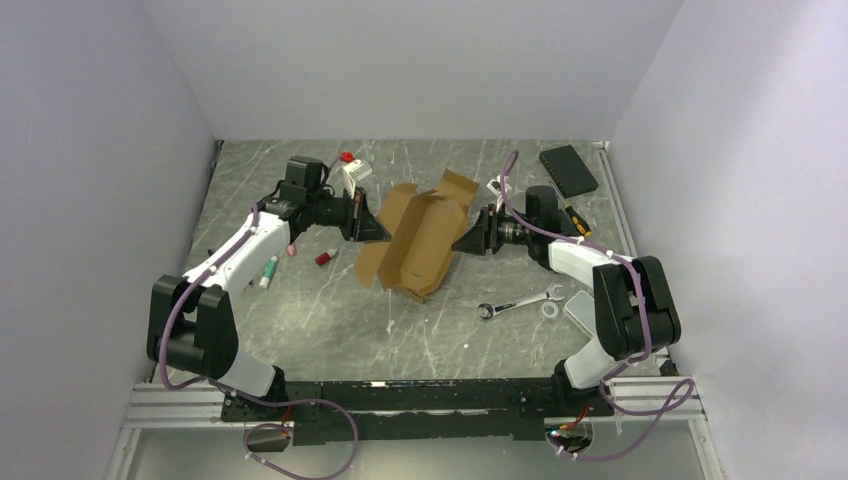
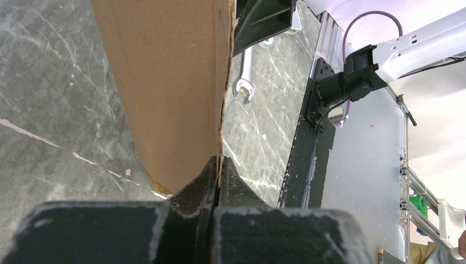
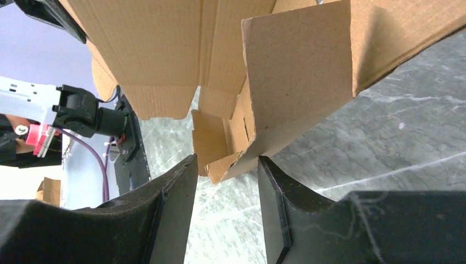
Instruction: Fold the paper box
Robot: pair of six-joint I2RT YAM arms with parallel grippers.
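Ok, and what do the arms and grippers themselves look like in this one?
Both match. The left arm and right arm have white links between chunky black joint housings, with a lilac cable running along each. The left gripper and right gripper are matte black with wedge-shaped fingers, scuffed pale at the edges. No readable markings.

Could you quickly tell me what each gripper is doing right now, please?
Left gripper: closed, pinching an edge of the paper box.
Right gripper: open, a box flap between its jaws, not clamped.
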